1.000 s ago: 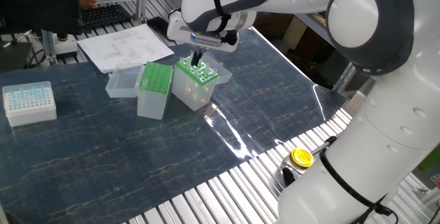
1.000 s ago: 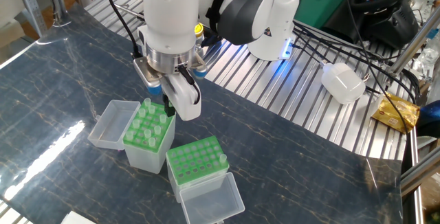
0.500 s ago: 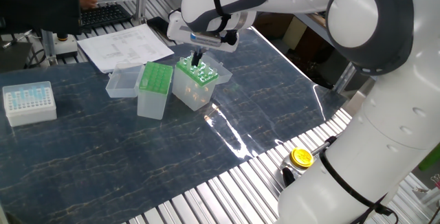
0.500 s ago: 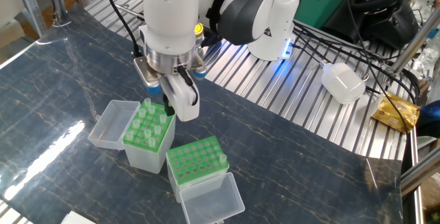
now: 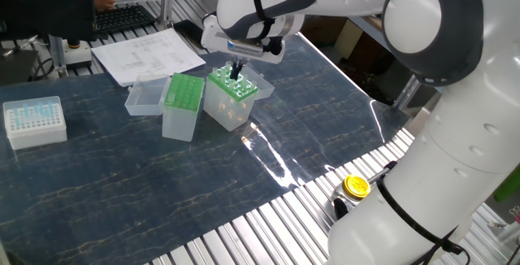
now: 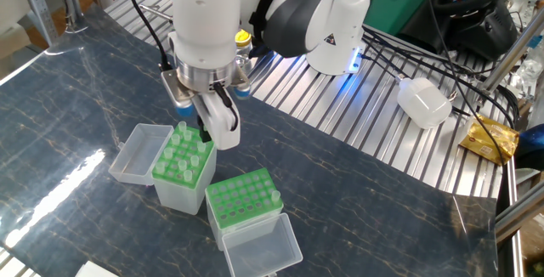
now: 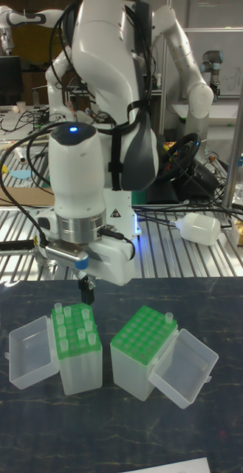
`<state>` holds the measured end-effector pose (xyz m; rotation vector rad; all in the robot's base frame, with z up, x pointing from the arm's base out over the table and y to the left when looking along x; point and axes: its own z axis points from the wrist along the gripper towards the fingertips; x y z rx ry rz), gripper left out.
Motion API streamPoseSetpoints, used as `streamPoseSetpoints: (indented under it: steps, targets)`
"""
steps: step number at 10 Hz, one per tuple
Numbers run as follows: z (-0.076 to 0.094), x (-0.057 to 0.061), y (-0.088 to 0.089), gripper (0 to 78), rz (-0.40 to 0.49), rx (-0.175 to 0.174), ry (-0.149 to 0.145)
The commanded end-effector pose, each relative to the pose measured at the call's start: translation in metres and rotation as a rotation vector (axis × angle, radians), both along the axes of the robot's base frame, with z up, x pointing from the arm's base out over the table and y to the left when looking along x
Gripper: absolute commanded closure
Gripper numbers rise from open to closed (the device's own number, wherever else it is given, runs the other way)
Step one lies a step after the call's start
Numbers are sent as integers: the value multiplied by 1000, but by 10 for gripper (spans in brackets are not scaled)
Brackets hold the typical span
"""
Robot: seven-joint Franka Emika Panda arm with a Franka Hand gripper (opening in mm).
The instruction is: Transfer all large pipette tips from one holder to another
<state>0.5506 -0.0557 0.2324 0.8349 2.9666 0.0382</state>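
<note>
The narrower green-topped box [image 6: 180, 188] [image 7: 80, 369] [image 5: 230, 106] holds several large pipette tips [image 6: 183, 154] [image 7: 71, 325] standing upright. Beside it stands the wider box with the green grid top [image 6: 240, 199] [image 7: 139, 362] [image 5: 183, 106], where a single tip [image 6: 274, 196] [image 7: 166, 318] shows at one corner. My gripper [image 6: 205, 134] [image 7: 88, 292] [image 5: 236, 73] points straight down just above the back rows of the narrower box. Its dark fingers look close together. The fingers hide whether a tip sits between them.
Both boxes have clear lids hinged open, one [image 6: 136, 152] to the side and one [image 6: 262, 245] in front. A white box of pale-blue tips [image 5: 34, 120] and papers [image 5: 146, 54] lie farther off. A white bottle [image 6: 423, 101] rests on the metal rollers.
My gripper has dropped a little and shifted slightly sideways above the narrower box. The boxes have not moved.
</note>
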Motion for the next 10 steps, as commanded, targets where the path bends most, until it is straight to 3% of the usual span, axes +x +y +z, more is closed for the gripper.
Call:
streamPoseSetpoints:
  steps: [1, 10]
  targets:
    - [-1, -1, -2, 763, 0, 3, -4]
    - [-13, -2, -5, 763, -9, 17, -14]
